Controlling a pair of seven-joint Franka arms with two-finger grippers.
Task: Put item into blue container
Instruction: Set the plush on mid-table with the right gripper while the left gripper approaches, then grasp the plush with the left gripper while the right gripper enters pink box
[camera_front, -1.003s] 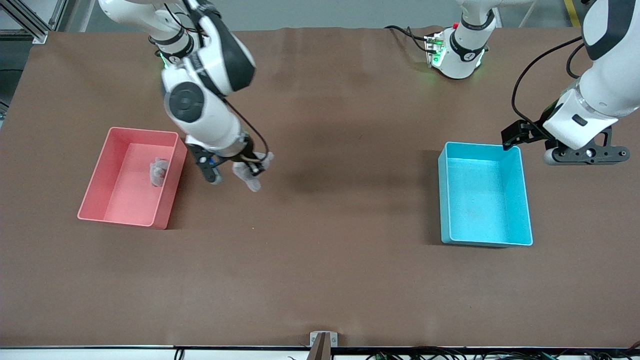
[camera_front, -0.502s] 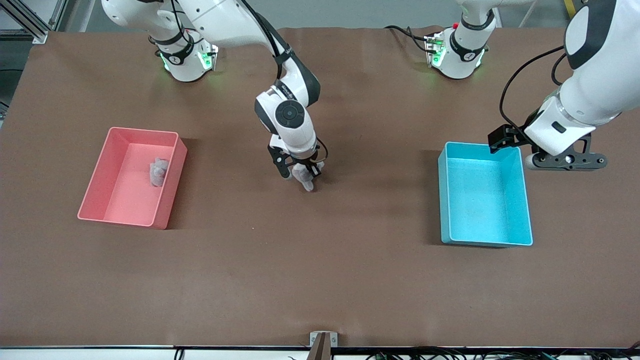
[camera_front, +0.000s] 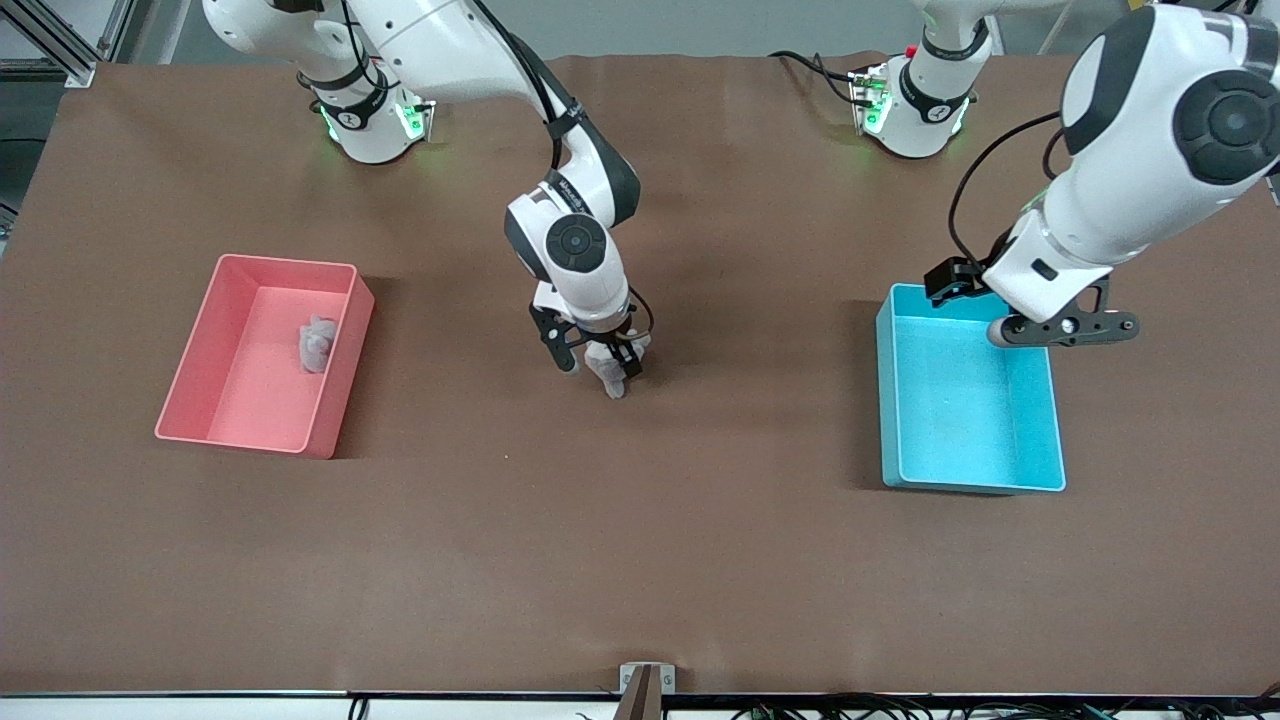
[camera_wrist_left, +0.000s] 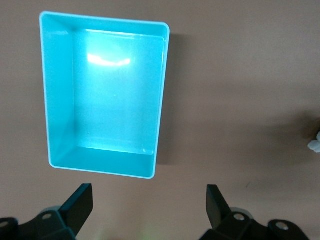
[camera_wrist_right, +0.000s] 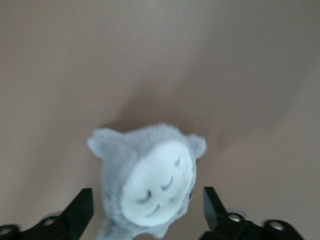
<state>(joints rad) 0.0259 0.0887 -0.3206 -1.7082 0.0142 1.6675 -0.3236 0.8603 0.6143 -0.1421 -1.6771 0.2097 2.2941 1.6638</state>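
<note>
A small grey plush with a white face (camera_front: 612, 380) (camera_wrist_right: 150, 185) is low at the mat in the middle of the table. My right gripper (camera_front: 598, 368) (camera_wrist_right: 146, 197) stands open around it, with a gap showing between the plush and each finger. The blue container (camera_front: 888, 400) (camera_wrist_left: 57, 100) sits empty toward the left arm's end of the table. My left gripper (camera_front: 1062, 327) (camera_wrist_left: 147, 192) hangs open and empty over the container's rim at the end nearest the robot bases.
A pink bin (camera_front: 190, 385) of the same size sits toward the right arm's end of the table, with a second grey plush (camera_front: 317, 343) lying in it. Bare brown mat lies between the two bins.
My right arm swung from beside the pink bin to the table's middle, carrying the plush, then sank well down. My left arm shifted from outside the blue container to over its rim.
</note>
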